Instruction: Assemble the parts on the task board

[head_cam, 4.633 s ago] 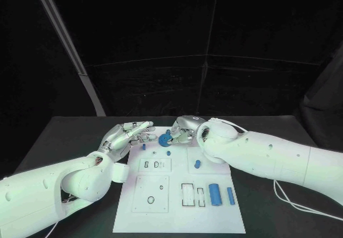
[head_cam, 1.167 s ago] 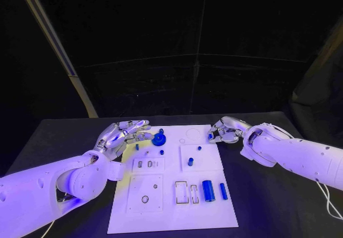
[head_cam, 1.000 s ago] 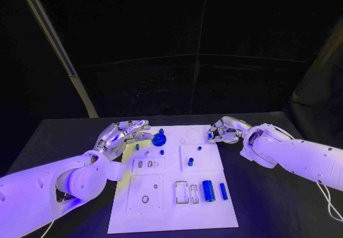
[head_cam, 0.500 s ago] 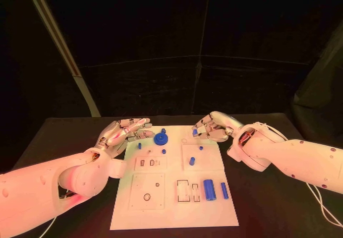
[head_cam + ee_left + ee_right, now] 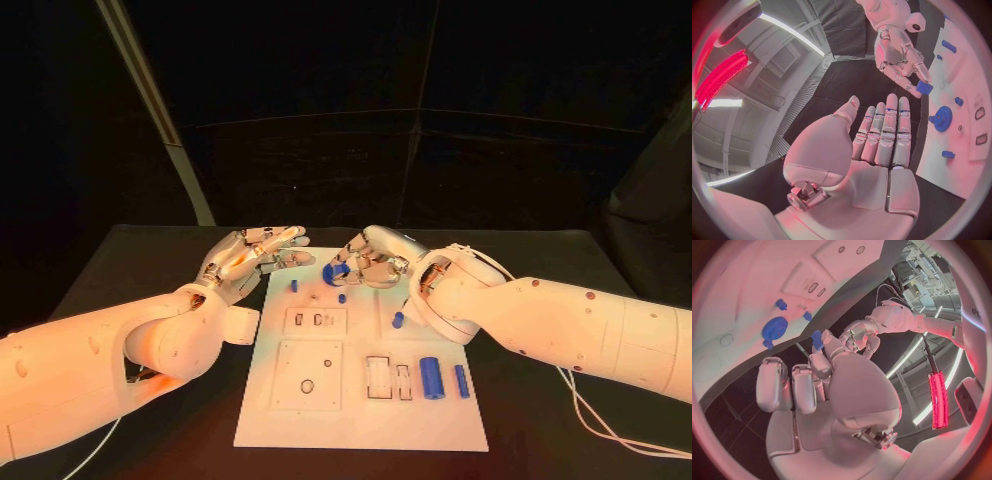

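Pinching a small blue part (image 5: 924, 88) in its fingers (image 5: 907, 75) above the task board's (image 5: 433, 420) far edge near the blue gear (image 5: 336, 273), the right hand (image 5: 378, 262) carries something seemingly light, rigid and slippery, best held by its flat sides, while the left hand (image 5: 253, 257) hovers spread and empty.

Warm orange-red light is falling across the task board (image 5: 361, 400) and both arms, while the room behind is staying dark. In the wrist views, ceiling strip lights are glaring, one glowing red, and straight edges are bending toward the circle's rim.
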Robot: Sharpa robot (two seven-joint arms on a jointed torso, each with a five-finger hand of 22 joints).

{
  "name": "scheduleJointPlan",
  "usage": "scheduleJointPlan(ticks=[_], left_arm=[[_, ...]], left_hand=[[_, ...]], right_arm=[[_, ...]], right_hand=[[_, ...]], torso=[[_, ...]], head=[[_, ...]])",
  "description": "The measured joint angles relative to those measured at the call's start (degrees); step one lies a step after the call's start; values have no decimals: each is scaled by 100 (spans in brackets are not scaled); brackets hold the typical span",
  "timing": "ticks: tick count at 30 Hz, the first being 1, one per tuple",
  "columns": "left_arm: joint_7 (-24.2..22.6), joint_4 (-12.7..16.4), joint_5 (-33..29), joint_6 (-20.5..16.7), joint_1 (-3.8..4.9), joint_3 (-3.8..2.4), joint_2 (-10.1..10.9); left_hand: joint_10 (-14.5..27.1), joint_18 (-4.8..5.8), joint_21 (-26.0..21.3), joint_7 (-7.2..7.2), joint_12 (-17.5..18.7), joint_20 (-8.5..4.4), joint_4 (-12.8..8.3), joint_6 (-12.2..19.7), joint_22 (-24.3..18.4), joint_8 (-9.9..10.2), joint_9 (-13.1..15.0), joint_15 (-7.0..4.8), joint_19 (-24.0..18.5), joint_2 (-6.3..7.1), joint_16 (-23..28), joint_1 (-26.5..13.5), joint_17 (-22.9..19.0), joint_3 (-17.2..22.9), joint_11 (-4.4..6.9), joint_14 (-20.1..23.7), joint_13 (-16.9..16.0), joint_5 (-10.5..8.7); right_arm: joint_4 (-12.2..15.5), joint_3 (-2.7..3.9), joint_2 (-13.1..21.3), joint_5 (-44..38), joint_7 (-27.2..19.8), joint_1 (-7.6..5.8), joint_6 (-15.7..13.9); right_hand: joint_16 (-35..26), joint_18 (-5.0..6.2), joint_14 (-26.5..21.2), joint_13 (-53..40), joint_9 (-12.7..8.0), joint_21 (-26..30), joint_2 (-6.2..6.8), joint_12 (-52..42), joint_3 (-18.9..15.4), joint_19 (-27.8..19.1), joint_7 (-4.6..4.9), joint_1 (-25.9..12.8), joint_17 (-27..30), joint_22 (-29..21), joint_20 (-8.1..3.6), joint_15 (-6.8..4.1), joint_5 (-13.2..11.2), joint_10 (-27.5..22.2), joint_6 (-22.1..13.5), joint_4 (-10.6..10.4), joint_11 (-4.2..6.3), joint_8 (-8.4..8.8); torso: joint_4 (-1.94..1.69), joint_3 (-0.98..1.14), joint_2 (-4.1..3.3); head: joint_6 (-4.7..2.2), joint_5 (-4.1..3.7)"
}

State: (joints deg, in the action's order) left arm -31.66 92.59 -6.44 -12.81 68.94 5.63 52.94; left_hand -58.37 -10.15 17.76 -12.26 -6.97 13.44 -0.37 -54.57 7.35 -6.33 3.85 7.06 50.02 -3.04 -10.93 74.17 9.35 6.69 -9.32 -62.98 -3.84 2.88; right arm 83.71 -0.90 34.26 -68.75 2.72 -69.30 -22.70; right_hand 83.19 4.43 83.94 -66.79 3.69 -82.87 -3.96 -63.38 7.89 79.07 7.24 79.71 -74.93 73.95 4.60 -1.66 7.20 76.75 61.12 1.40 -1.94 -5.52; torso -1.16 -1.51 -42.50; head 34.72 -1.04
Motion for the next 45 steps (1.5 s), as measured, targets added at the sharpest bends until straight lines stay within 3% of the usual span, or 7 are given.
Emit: scheduleJointPlan(ticks=[10, 18, 45], left_arm=[[-33, -38, 0, -92, 49, 0, 26], [-55, -51, 0, -135, 55, 0, 18], [-69, -104, 0, -148, 56, 1, -15]], left_hand=[[0, 0, 0, 0, 10, 0, -20, 0, -6, 11, -5, 0, 0, 6, 1, 6, -1, -12, 0, 0, 4, 0], [0, 0, 0, 0, 10, 0, -20, 0, -6, 10, -5, 0, 0, 6, 1, 6, -1, -12, 0, 0, 3, 0], [0, 0, 0, 0, 10, 0, -20, 0, -5, 10, -4, 0, 0, 6, 1, 6, -3, -11, 0, 0, 2, 0]], right_arm=[[-198, -7, -405, -509, 332, 228, 216], [-278, -17, -569, -899, 558, 361, 423], [-237, -34, -491, -1349, 868, 396, 866]], right_hand=[[0, 0, 0, 10, 1, 0, 42, 0, 41, 0, -6, -34, 1, 0, 0, 0, 33, 0, -11, 15, -1, 0], [0, 0, 0, 19, 3, 0, 57, 26, 42, 0, -12, -49, 1, -1, 0, 0, 33, 0, -12, 16, 0, 6], [0, 0, 0, 24, 30, 0, 89, 26, 59, -1, -2, -80, 2, -2, 0, 1, 27, 0, 6, 35, -1, 9]], torso=[[-50, -16, 15], [-52, -11, 15], [-36, -5, 18]], head=[[65, 92], [99, 133], [160, 146]])
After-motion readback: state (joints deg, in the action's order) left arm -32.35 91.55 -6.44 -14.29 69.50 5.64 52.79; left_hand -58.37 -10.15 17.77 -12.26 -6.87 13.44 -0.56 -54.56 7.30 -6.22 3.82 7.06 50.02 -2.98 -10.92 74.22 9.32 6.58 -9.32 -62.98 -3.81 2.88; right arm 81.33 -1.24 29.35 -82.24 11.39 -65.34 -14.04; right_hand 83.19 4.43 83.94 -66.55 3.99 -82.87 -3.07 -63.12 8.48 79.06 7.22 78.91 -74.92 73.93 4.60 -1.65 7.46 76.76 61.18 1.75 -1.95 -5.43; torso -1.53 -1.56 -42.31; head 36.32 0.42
